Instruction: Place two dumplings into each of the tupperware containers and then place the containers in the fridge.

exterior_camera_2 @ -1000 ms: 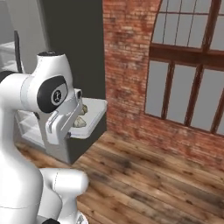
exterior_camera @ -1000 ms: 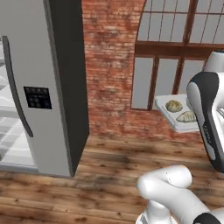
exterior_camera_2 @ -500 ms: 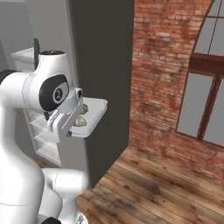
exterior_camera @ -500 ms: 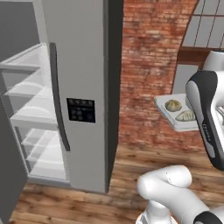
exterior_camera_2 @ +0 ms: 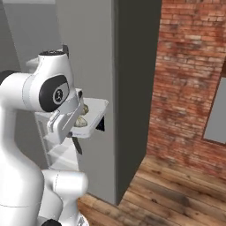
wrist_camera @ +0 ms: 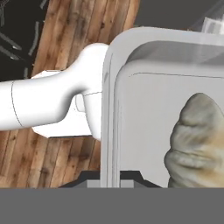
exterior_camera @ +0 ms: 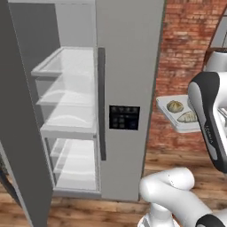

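A whitish tupperware container (exterior_camera: 172,116) hangs level in the air, held by its rim. Two dumplings (exterior_camera: 174,106) (exterior_camera: 188,117) lie in it. My gripper (exterior_camera_2: 80,131) is shut on the container's edge (exterior_camera_2: 98,113), and a dumpling (exterior_camera_2: 80,121) sits just beyond the hand. In the hand view the gripper (wrist_camera: 110,178) clamps the container's rim (wrist_camera: 109,105), with one wrinkled dumpling (wrist_camera: 197,140) close by. The fridge (exterior_camera: 128,66) stands open to the left of the container, its white shelves (exterior_camera: 71,122) bare and the black dispenser panel (exterior_camera: 124,117) facing me.
A red brick wall (exterior_camera: 186,53) rises behind the container and to the right of the fridge (exterior_camera_2: 132,88). Wooden floor (exterior_camera_2: 176,194) spreads below. The fridge's open left door (exterior_camera: 22,146) stands close at the left.
The whole picture has shifted as the base turned: the fridge has slid to the middle and its open shelves now show. The container stays in the gripper as before.
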{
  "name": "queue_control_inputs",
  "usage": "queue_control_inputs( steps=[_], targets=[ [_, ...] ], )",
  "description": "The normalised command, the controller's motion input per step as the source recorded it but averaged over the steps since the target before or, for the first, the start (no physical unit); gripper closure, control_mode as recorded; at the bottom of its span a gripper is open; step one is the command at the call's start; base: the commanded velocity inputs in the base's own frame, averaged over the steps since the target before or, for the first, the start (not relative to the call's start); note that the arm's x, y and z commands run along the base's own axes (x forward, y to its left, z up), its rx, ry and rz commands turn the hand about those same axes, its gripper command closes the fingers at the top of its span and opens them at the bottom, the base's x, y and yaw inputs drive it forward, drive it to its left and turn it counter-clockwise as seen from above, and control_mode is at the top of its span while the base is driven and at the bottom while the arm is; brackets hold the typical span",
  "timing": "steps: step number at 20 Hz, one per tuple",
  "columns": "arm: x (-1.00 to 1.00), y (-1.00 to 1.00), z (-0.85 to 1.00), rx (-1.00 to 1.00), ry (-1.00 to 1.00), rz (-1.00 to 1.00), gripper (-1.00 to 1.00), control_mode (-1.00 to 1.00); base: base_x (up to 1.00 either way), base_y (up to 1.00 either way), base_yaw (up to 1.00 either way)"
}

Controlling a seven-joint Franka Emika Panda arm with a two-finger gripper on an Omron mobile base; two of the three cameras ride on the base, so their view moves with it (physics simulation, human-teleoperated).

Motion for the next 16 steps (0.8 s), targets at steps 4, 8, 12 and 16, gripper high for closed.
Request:
queue_control_inputs(
  steps=[4, 8, 12, 16],
  targets=[
    [0.00, 0.00, 0.00, 0.00, 0.00, 0.00, 1.00, 1.00, 0.04, 1.00, -0.35],
    [0.00, 0.00, 0.00, 0.00, 0.00, 0.00, 1.00, 1.00, 0.00, 0.78, -0.26],
    [0.00, 0.00, 0.00, 0.00, 0.00, 0.00, 1.00, 1.00, 0.03, 0.75, -0.20],
    [0.00, 0.00, 0.00, 0.00, 0.00, 0.00, 1.00, 1.00, 0.14, 0.79, 0.00]
  ],
)
